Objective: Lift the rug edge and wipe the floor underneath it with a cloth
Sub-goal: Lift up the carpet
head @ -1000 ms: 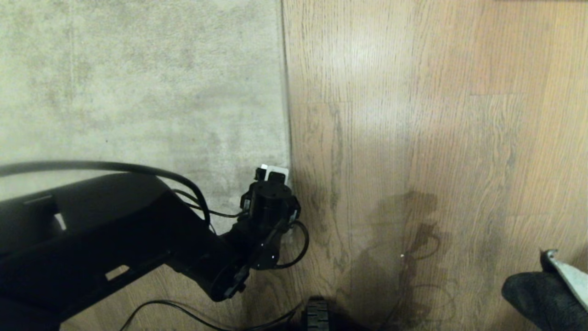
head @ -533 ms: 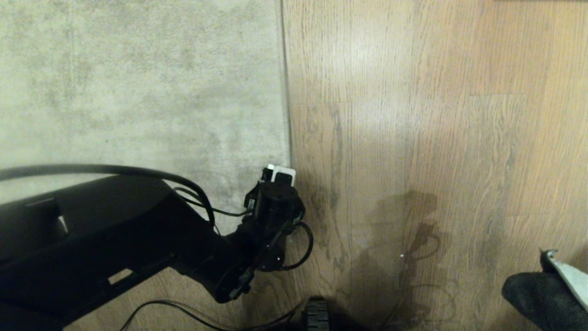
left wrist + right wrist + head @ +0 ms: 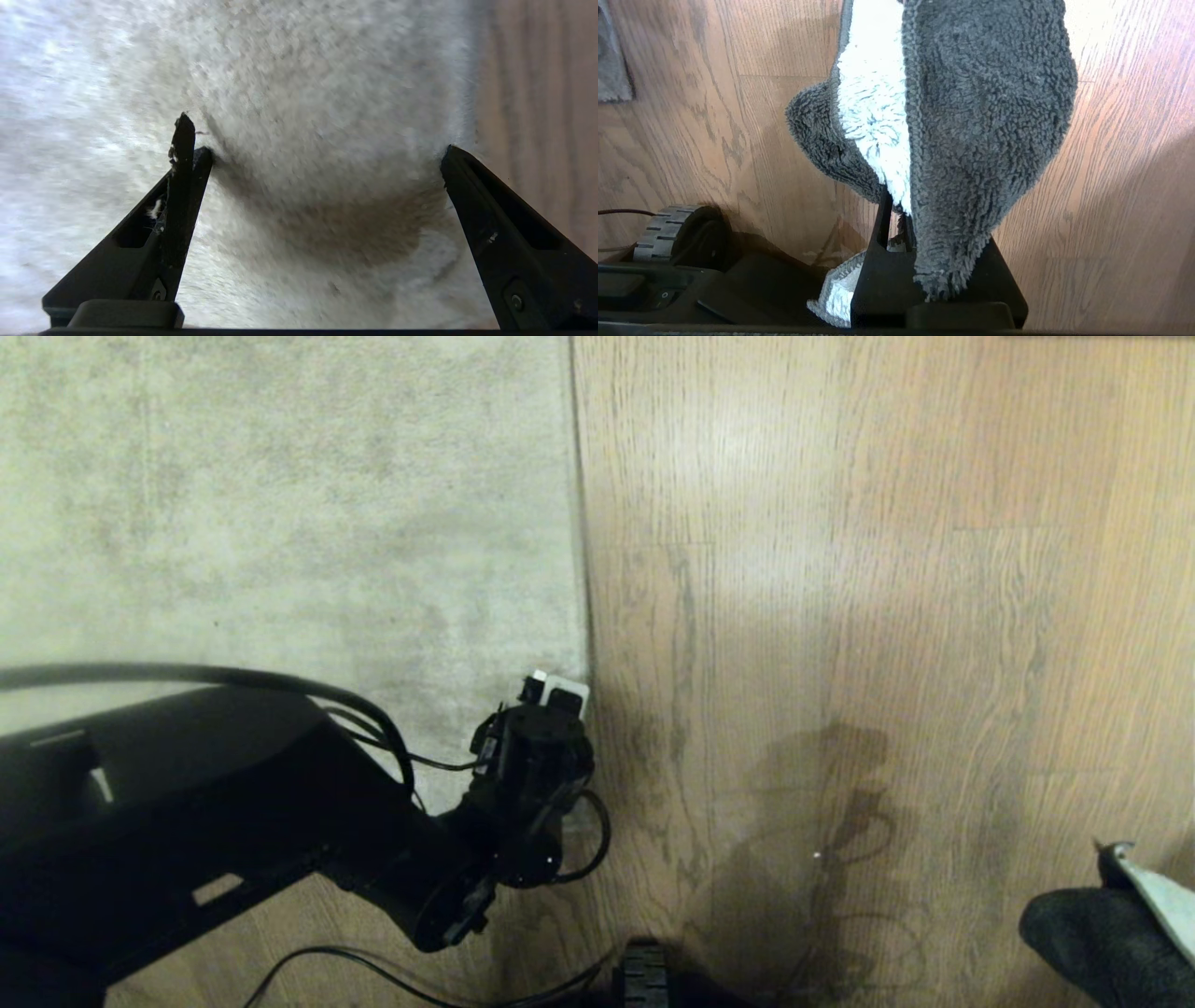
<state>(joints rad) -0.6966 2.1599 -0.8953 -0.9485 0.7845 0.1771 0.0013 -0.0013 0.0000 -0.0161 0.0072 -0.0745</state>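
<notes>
In the head view our left tool sits at lower centre, right on the rug's edge, which runs top to bottom down the frame with the bare floor to its right. The left wrist view shows its jaws spread wide, one finger on the pile, the other at the rug's border. Our right tool, at the lower right corner, is clamped on the cloth, well apart.
</notes>
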